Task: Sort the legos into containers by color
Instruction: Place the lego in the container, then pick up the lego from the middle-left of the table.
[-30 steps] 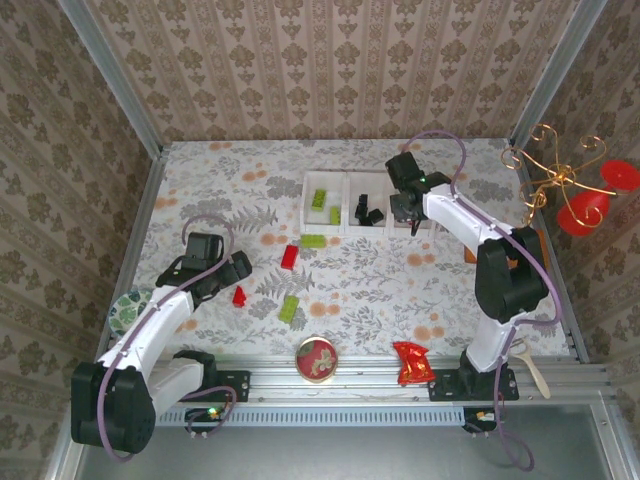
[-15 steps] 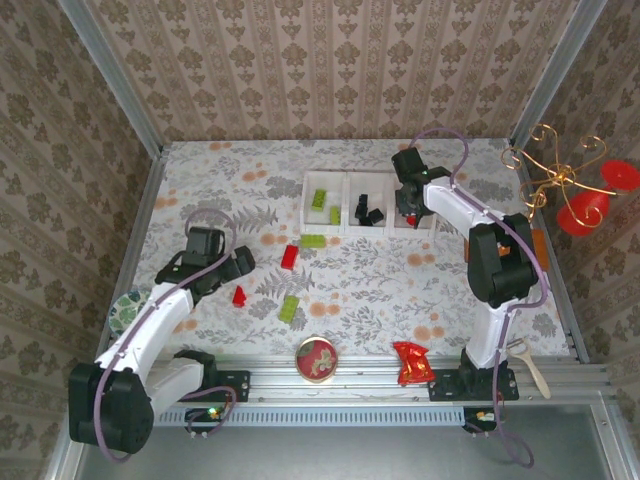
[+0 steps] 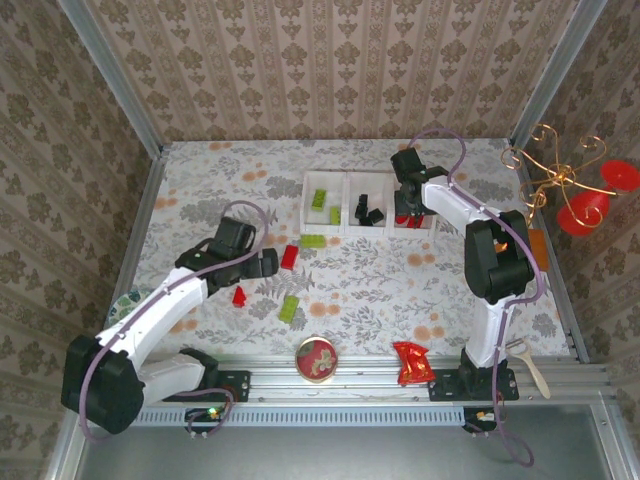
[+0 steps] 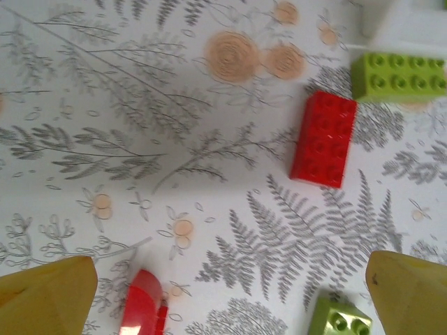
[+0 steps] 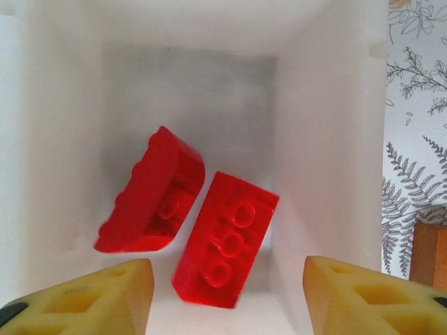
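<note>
Your left gripper [image 4: 227, 296] has swung over the loose red brick [image 4: 323, 139], jaws apart, empty | right gripper [image 5: 223, 300] released above the tray [image 5: 328, 139] | red pick likely next.

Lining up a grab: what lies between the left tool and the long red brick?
Nothing: bare table from left tool to long red brick, per the left wrist view.

Clipped at the frame edges
The left wrist view's bottom edge cuts a lime-green brick [image 4: 339, 322] and a small red piece [image 4: 143, 313] (shape unclear); the orange board [image 5: 427, 255] runs off right in the right wrist view.
</note>
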Available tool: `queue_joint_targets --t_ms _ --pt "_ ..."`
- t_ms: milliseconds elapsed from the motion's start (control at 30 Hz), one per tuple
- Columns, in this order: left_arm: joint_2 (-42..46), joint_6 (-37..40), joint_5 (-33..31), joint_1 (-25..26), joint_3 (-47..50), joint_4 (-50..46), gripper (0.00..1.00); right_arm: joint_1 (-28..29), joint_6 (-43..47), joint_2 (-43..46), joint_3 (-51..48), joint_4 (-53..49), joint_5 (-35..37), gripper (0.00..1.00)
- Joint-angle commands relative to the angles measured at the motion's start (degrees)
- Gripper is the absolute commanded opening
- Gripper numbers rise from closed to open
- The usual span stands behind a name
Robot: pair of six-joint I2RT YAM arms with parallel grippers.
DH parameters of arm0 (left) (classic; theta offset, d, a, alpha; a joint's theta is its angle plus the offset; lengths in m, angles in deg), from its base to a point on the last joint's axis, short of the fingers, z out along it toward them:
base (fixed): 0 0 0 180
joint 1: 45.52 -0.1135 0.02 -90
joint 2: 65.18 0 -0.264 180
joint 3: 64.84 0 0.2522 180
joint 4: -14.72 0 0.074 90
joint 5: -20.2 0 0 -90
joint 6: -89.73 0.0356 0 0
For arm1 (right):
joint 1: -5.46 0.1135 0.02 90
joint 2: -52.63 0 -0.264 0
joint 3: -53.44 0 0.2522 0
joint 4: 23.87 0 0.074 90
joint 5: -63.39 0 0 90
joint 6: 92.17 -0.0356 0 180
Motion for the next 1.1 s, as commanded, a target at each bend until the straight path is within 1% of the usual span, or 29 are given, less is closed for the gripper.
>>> queue_joint_targets --t_ms 0,167,200,233,433,567,700,833,1067 --pt "-1.07 2.19 -1.39 2.69 -2.15 -4.34 0.99 -0.23 -0.8 2.63 0.27 -0.01 1.04 0.64" --pt "-1.94 1.72 -0.29 7.19 -1.97 -6.84 0.94 0.04 -1.66 8.14 -3.64 1.05 0.51 0.74" --pt "-1.97 1.64 -0.1 8.03 -1.88 -7.19 0.93 0.12 -1.75 9.47 -4.85 1.64 0.45 0.89" --pt "-1.96 1.42 0.07 8.94 -1.62 -7.53 0.93 0.32 -1.67 11.14 -6.32 2.36 0.05 1.0" --pt "-2.64 -0.09 1.3 13.61 0.48 -8.16 0.89 2.82 -0.22 20.2 -13.82 5.49 -0.03 1.0" --pt "-4.73 -0.39 2.17 16.5 1.39 -7.36 0.84 4.2 -0.52 25.21 -16.99 5.57 -0.24 1.0" --pt "-7.64 -0.3 2.2 19.04 1.56 -5.94 0.82 5.11 -1.89 30.52 -20.29 6.4 -2.1 1.0" --pt "-10.48 -0.25 2.35 20.38 2.03 -4.27 0.79 5.38 -3.19 35.81 -22.95 9.01 -2.35 1.0" --pt "-15.23 0.06 3.22 21.57 2.13 -1.81 0.67 5.38 -3.33 40.85 -24.06 9.66 -0.37 1.0"
